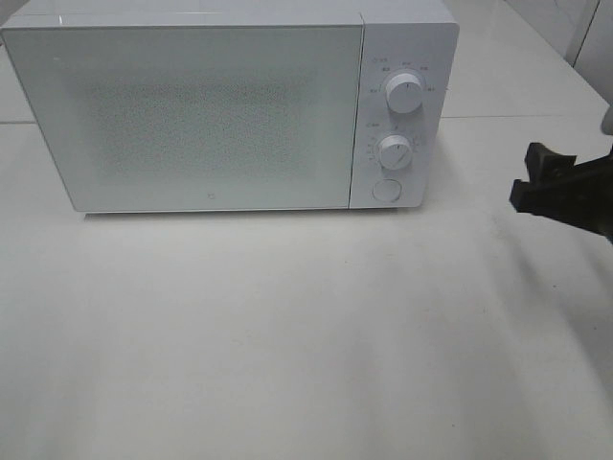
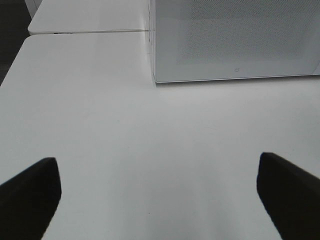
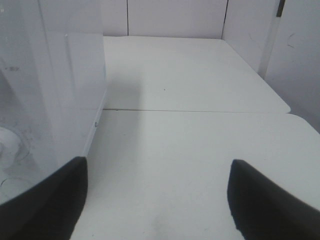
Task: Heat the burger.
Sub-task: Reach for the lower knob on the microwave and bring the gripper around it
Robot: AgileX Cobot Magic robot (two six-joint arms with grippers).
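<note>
Hovering at the right edge of the desk [image 1: 287,335], beside the shut microwave [image 1: 230,105], right gripper [image 1: 530,175] gapes empty; left gripper [image 2: 157,185], also spread, faces its door [image 2: 235,40].

A white microwave [image 1: 230,13] stands on a white table [image 1: 287,335], its door [image 1: 192,115] shut; the panel [image 1: 428,144] lies at 3 o'clock of the door; upper knob [image 1: 404,97], lower knob [image 1: 394,149] at its 6 o'clock, then a round button [image 1: 386,190].
</note>
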